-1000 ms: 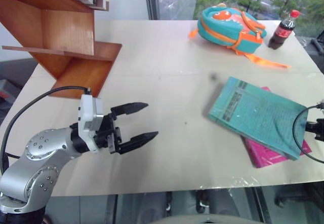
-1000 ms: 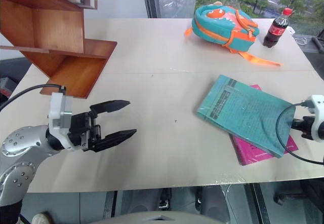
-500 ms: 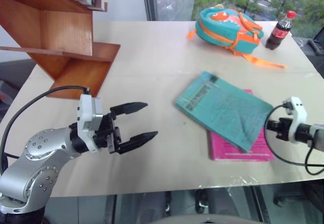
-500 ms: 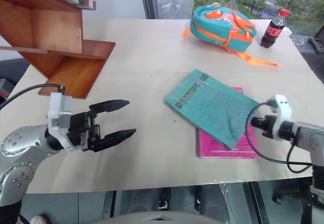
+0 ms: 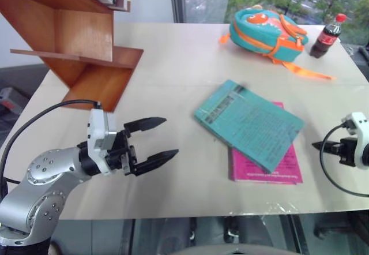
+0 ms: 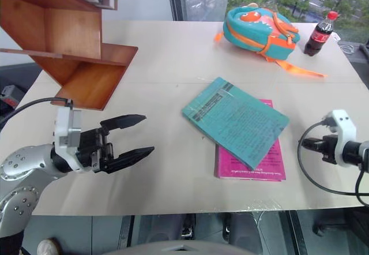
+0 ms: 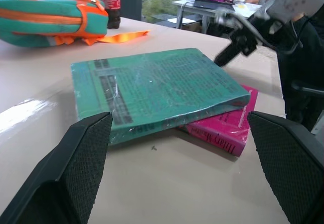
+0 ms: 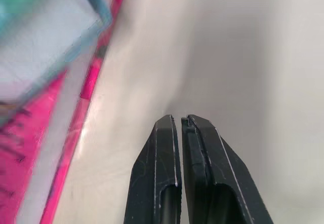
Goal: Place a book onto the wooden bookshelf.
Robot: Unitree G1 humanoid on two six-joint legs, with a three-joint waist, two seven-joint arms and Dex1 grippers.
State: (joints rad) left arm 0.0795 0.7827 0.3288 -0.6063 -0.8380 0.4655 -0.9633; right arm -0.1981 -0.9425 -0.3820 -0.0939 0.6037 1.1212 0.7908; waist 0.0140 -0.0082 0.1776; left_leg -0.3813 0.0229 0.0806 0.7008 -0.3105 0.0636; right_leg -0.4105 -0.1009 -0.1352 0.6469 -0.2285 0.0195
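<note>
Over table point(image 6: 173, 59), left pincer point(image 6: 141, 134) gapes, empty.

The book point(image 6: 236, 119), large, thin and teal-green under a glossy wrap, lies flat and skewed on the counter point(image 6: 173, 64), its dark printed band toward the wooden bookshelf point(image 6: 69, 41), its near half overlapping a pink book point(image 6: 253, 165). The reddish-brown shelf of slanted boards stands at the counter's far left corner, well apart
</note>
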